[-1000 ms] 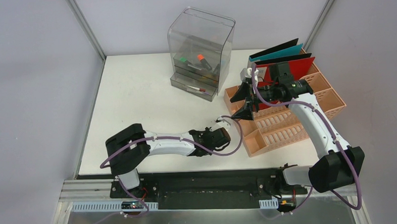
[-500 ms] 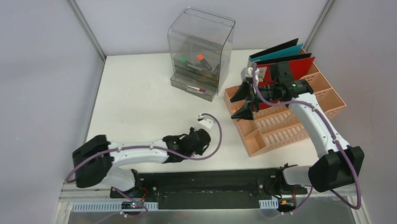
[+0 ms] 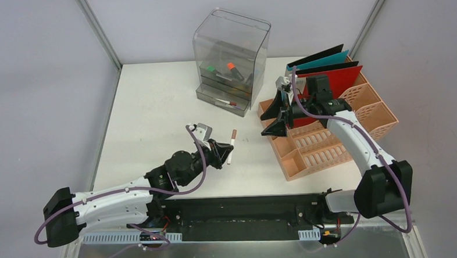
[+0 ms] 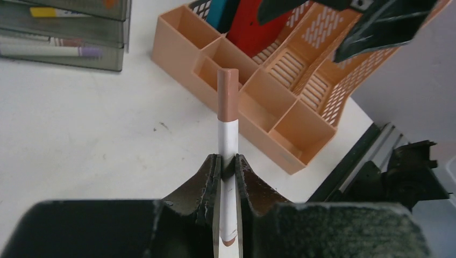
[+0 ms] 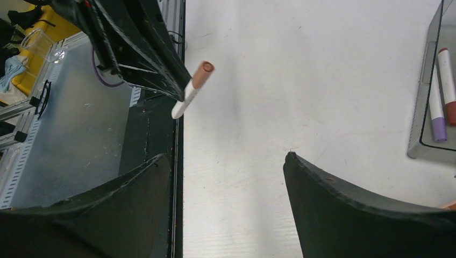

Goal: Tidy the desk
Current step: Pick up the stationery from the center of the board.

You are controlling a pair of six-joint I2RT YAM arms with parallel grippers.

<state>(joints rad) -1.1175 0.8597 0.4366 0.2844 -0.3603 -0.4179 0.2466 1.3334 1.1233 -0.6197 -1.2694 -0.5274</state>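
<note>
The white desk (image 3: 155, 109) has a black and metal front edge. My left gripper (image 3: 222, 154) is shut on a white marker with a brown cap (image 3: 231, 145), held above the desk's middle front. In the left wrist view the marker (image 4: 227, 115) sticks forward from between the fingers (image 4: 211, 177). My right gripper (image 3: 277, 114) is open and empty, hovering at the left side of the peach rack (image 3: 331, 142). The right wrist view shows the marker (image 5: 193, 88) ahead of its spread fingers (image 5: 333, 204).
A clear grey drawer box (image 3: 230, 62) with markers inside stands at the back middle. Red, teal and black folders (image 3: 334, 72) stand in the peach rack at the right. Grey walls frame the desk.
My left arm rose, its gripper now pointing right with the marker visible in it. My right gripper barely moved.
</note>
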